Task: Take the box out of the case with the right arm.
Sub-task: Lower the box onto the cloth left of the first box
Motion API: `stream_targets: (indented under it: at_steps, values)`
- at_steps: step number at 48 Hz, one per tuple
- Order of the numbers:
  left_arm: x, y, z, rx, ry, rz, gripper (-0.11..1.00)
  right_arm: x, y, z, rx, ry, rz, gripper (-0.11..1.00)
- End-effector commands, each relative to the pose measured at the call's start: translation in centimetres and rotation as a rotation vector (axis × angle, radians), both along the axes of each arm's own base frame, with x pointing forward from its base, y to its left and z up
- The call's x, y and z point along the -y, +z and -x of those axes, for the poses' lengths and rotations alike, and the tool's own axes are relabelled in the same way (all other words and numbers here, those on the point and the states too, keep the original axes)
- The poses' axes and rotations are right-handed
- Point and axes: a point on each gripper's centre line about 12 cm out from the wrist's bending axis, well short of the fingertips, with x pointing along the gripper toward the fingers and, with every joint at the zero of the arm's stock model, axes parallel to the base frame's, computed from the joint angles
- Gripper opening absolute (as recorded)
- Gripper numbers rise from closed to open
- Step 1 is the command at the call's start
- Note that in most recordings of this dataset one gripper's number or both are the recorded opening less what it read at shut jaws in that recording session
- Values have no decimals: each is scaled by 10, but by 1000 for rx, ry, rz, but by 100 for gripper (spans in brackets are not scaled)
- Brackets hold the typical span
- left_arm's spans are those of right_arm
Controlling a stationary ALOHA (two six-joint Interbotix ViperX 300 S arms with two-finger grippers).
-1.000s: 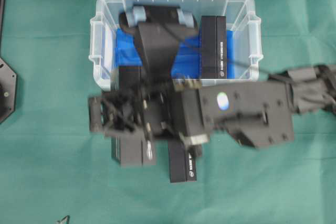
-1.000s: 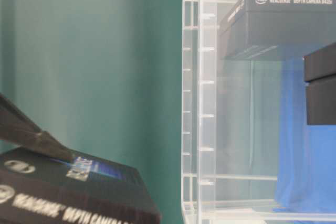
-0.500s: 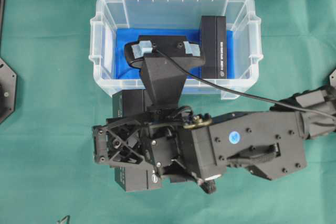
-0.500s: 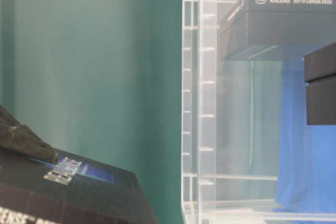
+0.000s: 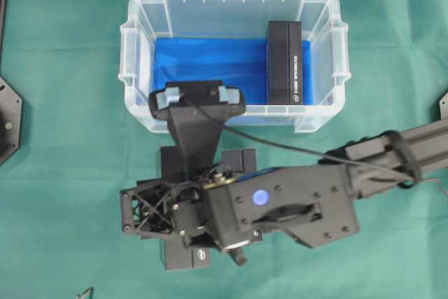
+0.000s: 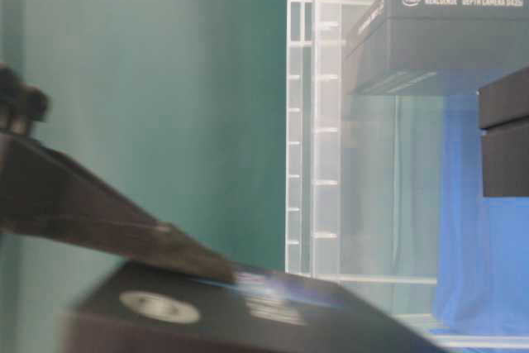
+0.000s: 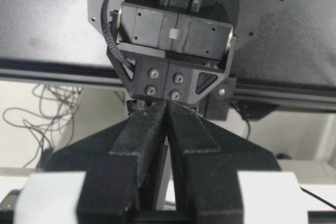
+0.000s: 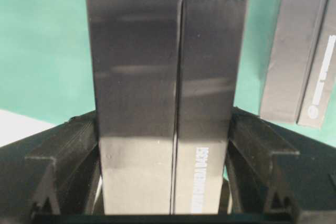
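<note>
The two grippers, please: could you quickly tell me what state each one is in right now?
Left gripper: jaws shut, holding nothing.
Right gripper: jaws closed on a black box, one finger on each side, outside the case.

A green cloth (image 5: 63,173) covers the whole work surface, smooth apart from a few faint creases, and the light on it is even, with soft shadows. At the far left edge a dark, angular plate (image 5: 8,120) lies on the cloth. Beyond the surface, a dark perforated panel (image 7: 47,19) runs above a pale floor (image 7: 68,114), where thin black cables (image 7: 31,121) lie in loose loops.
</note>
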Motion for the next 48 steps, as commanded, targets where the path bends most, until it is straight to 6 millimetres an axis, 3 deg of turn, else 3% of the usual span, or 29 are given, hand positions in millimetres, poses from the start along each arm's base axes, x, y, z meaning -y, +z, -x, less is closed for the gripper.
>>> stream_targets:
  at_steps: [1, 13, 25, 37, 48]
  values:
    - [0, 1, -3, -1, 2, -1, 2, -3, 10, 1, 28, 6, -25, 68]
    - [0, 1, -4, -4, 5, -3, 2, -5, -42, -13, -42, 3, -54, 68]
    - [0, 1, -4, -7, 5, -2, 2, 6, -87, -24, -32, -11, -57, 68]
    - [0, 1, -7, 17, 6, -1, 2, 14, -108, -27, -20, -18, -63, 68]
    - [2, 4, -26, 164, 4, 13, 2, 17, -116, -26, -28, -25, -71, 68]
